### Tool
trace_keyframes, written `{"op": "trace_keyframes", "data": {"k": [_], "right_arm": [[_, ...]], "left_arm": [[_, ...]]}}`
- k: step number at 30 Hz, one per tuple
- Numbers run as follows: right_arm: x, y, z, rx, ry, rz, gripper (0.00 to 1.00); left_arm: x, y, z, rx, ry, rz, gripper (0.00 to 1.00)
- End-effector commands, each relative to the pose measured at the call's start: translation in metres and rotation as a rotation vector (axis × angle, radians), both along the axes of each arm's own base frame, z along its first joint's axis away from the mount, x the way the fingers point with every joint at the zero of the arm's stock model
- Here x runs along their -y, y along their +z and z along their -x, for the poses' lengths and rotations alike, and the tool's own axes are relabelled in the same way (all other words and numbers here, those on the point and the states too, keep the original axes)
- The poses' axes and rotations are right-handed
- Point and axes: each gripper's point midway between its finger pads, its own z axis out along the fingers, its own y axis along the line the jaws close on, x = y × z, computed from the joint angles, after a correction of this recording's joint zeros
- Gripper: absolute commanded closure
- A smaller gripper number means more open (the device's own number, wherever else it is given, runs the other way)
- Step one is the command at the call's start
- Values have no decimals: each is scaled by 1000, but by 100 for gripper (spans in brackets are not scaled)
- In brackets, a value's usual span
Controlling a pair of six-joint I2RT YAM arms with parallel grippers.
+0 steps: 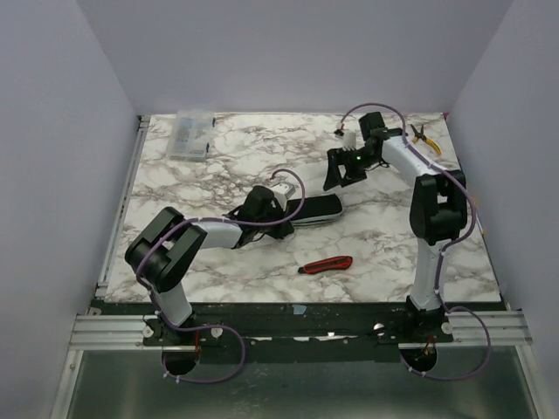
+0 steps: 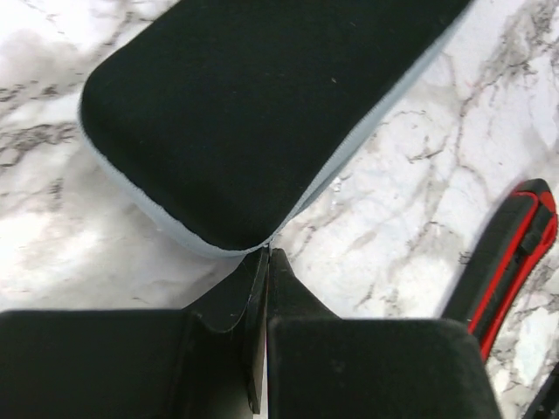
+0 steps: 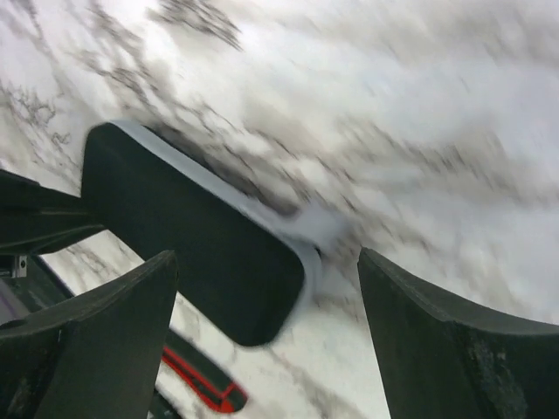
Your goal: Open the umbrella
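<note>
A flat oblong black pouch with a pale grey rim [image 1: 316, 208] lies mid-table. It also shows in the left wrist view [image 2: 253, 113] and the right wrist view [image 3: 192, 236]. No canopy, shaft or knob handle of the umbrella shows in any view. My left gripper [image 1: 278, 209] lies low on the table at the pouch's left end. It is shut, with its tips [image 2: 266, 253] pinched at the pouch's rim. My right gripper [image 1: 342, 171] hangs open and empty above the table, behind and to the right of the pouch. Its fingers [image 3: 113, 323] frame the pouch's end.
A red-and-black utility knife [image 1: 325, 264] lies in front of the pouch and shows in both wrist views [image 2: 511, 253] [image 3: 205, 388]. A clear plastic box [image 1: 190, 135] sits at the back left. Yellow-handled pliers [image 1: 425, 135] lie at the back right. White walls enclose the marble table [image 1: 393, 236].
</note>
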Motion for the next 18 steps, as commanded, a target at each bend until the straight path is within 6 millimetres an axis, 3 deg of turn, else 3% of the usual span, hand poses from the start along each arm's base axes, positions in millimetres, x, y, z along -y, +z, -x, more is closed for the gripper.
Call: {"op": "trace_keyframes", "data": {"k": [1, 4, 7, 9, 14, 18], "right_arm": [[56, 5, 15, -166, -299, -40, 14], [81, 1, 43, -260, -388, -99, 13], [83, -10, 73, -349, -409, -151, 13], [74, -12, 87, -382, -395, -216, 13], [55, -9, 71, -345, -455, -352, 11], [28, -13, 61, -340, -429, -370, 11]], "left_arm": [[21, 10, 7, -8, -17, 58, 100], [31, 10, 6, -20, -19, 64, 100], [40, 9, 3, -23, -28, 68, 100], [45, 9, 0, -25, -25, 71, 100], [49, 13, -5, -19, -37, 66, 100], [50, 14, -2, -13, -58, 68, 100]]}}
